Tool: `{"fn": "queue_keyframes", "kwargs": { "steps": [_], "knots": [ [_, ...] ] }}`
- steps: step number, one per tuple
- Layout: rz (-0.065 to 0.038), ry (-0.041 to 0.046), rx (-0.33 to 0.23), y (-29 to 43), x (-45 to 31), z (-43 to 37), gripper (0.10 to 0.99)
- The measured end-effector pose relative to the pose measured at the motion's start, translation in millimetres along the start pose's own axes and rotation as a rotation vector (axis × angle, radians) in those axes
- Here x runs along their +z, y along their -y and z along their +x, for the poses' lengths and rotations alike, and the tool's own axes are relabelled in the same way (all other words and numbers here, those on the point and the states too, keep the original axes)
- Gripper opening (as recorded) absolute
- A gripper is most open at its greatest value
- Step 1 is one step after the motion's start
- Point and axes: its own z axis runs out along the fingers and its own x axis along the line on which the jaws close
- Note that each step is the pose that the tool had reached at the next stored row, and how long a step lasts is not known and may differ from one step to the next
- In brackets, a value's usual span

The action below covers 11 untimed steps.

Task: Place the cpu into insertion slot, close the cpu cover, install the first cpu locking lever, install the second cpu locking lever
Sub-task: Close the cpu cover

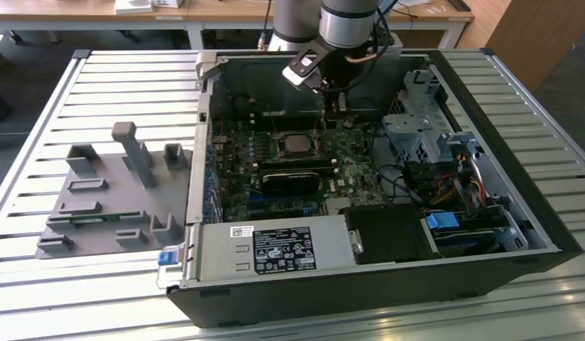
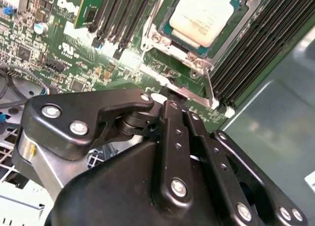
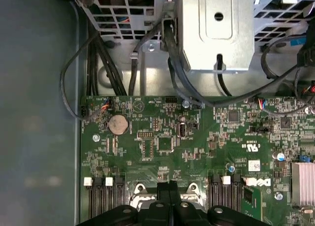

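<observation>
Slatted metal desk (image 1: 102, 78) carried an open computer case (image 1: 548, 220) lying on its side, with a grey parts fixture (image 1: 112, 206) just beside it on the exterior view's left. Inside, the cpu (image 2: 209, 14) sat flat in the insertion slot (image 1: 277, 145) on the green circuit board (image 3: 162, 137), and the cpu cover (image 2: 174, 48) lay down around it, its window framing the chip. The jaws looked pressed together with nothing pinched between them, their tips low over the board just beside the slot's edge and close to a thin silvery locking lever (image 2: 210, 88); whether they touched it I could not tell. The step in hand appeared to be seating a lever. Doing it well probably meant bearing on the rod's free end alone, pushing steadily down and sideways so that it caught under its hook, and keeping the tips off the chip and the long black memory slots (image 2: 256, 53) near it
</observation>
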Motion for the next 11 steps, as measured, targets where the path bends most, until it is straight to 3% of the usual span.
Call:
{"fn": "queue_keyframes", "kwargs": {
  "steps": [11],
  "knots": [
    [0.0, 0.0, 0.0, 13.1, 0.8, 0.3, 0.106]
  ]
}}
